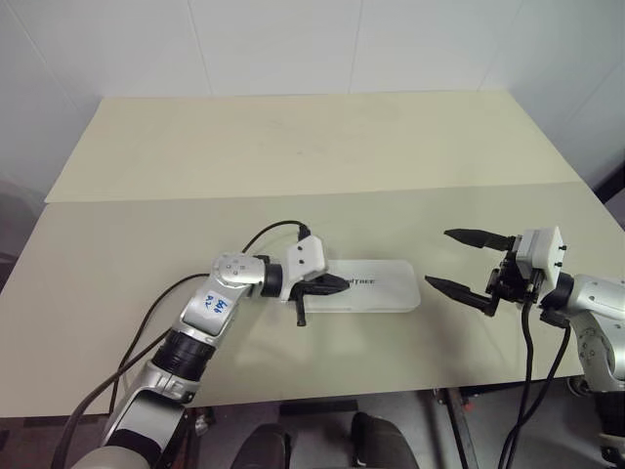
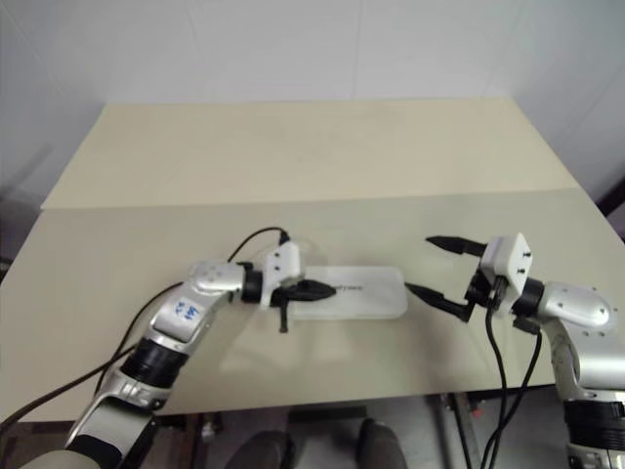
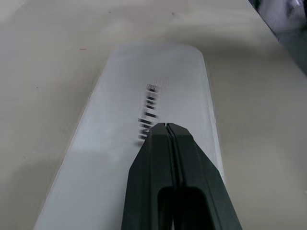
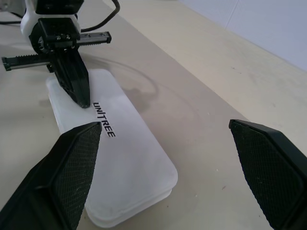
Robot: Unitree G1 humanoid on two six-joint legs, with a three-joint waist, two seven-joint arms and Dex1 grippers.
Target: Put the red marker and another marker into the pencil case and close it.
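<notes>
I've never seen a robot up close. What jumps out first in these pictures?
A closed white pencil case with dark UNITREE lettering lies flat near the front of a pale table. The left gripper, fingers shut together, has its tip over the case's lid beside the lettering. Off the case's other end, the right gripper hangs with its two black fingers spread wide and nothing between them.

Bare lab-like test room: plain beige tables (image 1: 293,147) (two, pushed together), white panel walls (image 1: 293,44).
</notes>
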